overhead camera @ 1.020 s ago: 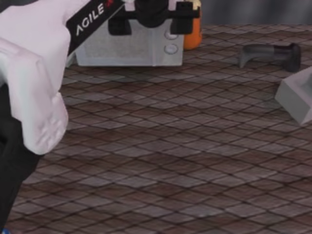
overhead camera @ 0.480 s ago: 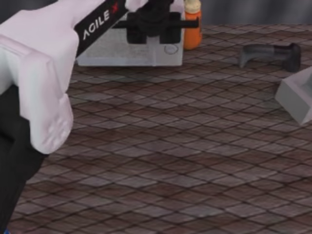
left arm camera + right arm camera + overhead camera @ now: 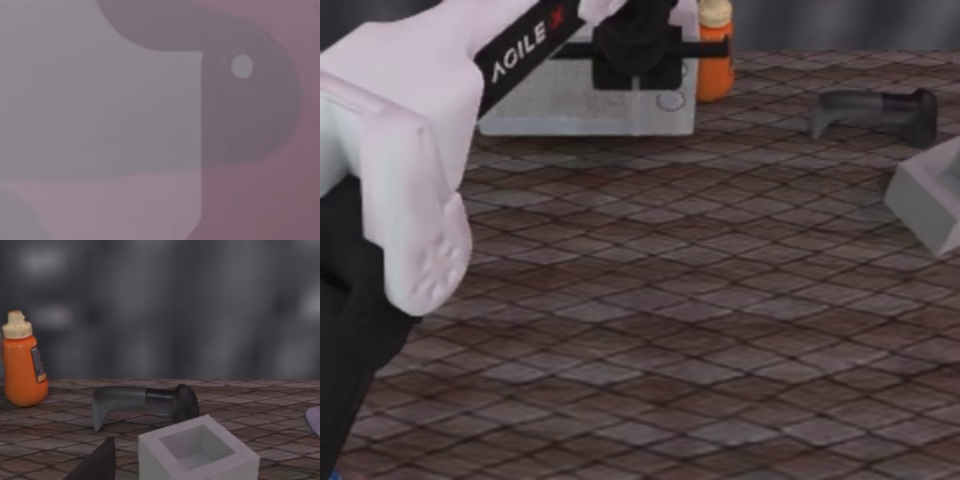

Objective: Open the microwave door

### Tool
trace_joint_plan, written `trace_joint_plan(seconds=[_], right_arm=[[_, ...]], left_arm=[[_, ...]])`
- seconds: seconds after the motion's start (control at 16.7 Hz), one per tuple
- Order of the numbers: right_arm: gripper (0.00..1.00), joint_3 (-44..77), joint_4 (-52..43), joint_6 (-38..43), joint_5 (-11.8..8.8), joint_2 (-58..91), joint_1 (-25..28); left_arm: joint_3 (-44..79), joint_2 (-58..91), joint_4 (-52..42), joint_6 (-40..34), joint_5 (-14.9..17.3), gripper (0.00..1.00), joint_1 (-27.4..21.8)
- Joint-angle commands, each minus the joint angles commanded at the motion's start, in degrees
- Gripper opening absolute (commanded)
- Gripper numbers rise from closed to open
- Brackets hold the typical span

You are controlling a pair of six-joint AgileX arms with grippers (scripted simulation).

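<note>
The white-grey microwave (image 3: 520, 112) stands at the back of the table, left of centre. Its microwave door (image 3: 555, 100) has a speckled mesh window and looks flush with the front. A round knob (image 3: 671, 100) shows on the side panel. My left arm reaches across to it, and my left gripper (image 3: 637, 45) sits at the door's free edge beside the knob panel. Its black fingers (image 3: 612, 68) are drawn together; the grip itself is hidden. The left wrist view holds only a very close pale panel (image 3: 100, 100). My right gripper (image 3: 141, 474) is parked at the right, open, with one dark fingertip (image 3: 102, 462) showing.
An orange bottle (image 3: 716, 62) (image 3: 22, 367) stands right of the microwave. A dark grey handled tool (image 3: 875, 112) (image 3: 145, 402) lies at the back right. A plain grey open box (image 3: 932, 195) (image 3: 197, 450) sits at the right edge. My left arm's white link (image 3: 410, 190) covers the left side.
My left gripper's fingers have drawn inward from a wide spread to close together. The gripper has shifted slightly down the microwave front. The microwave and its door look unmoved.
</note>
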Motion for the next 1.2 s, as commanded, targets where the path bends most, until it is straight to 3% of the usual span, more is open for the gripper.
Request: trace_joint_plan(seconds=[0.72,1.2], right_arm=[[1.0,0.0,0.0,0.0,0.0,0.0,0.0],[1.0,0.0,0.0,0.0,0.0,0.0,0.0]], left_arm=[[-17.67,-9.71,7.46,-1.45,-0.82,0.0,-1.54],[-18.07,-9.98,7.69,-1.49,-0.85,0.0,-1.56]])
